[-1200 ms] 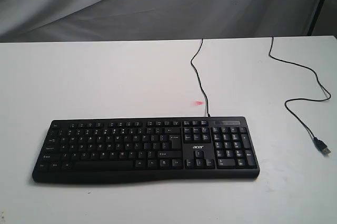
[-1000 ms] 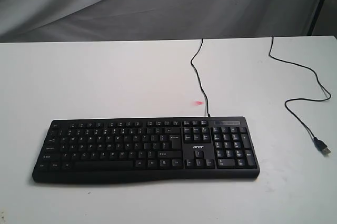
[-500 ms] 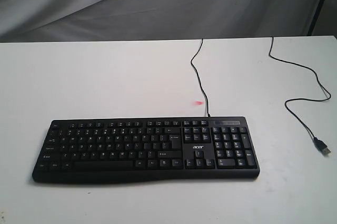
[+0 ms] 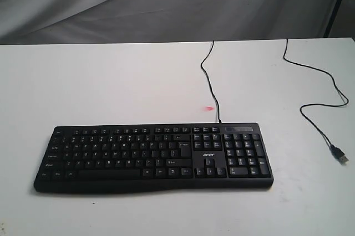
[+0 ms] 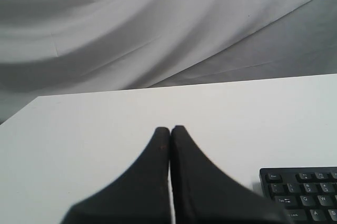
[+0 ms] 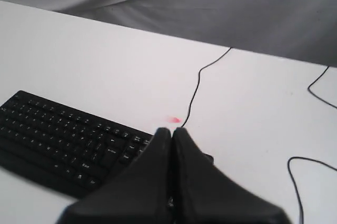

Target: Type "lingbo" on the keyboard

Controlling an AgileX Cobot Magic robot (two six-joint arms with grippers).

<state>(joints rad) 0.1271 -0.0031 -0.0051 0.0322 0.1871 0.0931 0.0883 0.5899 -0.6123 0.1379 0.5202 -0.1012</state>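
The wide black keyboard [image 4: 152, 157] with white legends and an "acer" logo lies near the front of the white table [image 4: 111, 86]; neither arm shows in the exterior view. Its thin black cable [image 4: 208, 78] runs from the back edge toward the far side. In the left wrist view my left gripper [image 5: 170, 129] is shut with nothing held, and a corner of the keyboard [image 5: 303, 195] sits off to one side of it. In the right wrist view my right gripper [image 6: 171, 130] is shut and empty, hovering over the keyboard [image 6: 63, 140], hiding part of it.
A second black cable [image 4: 316, 95] with a USB plug [image 4: 339, 154] snakes over the right of the table. A small red spot [image 4: 208, 108] lies on the table behind the keyboard. Grey cloth [image 4: 166, 3] hangs behind the table's far edge.
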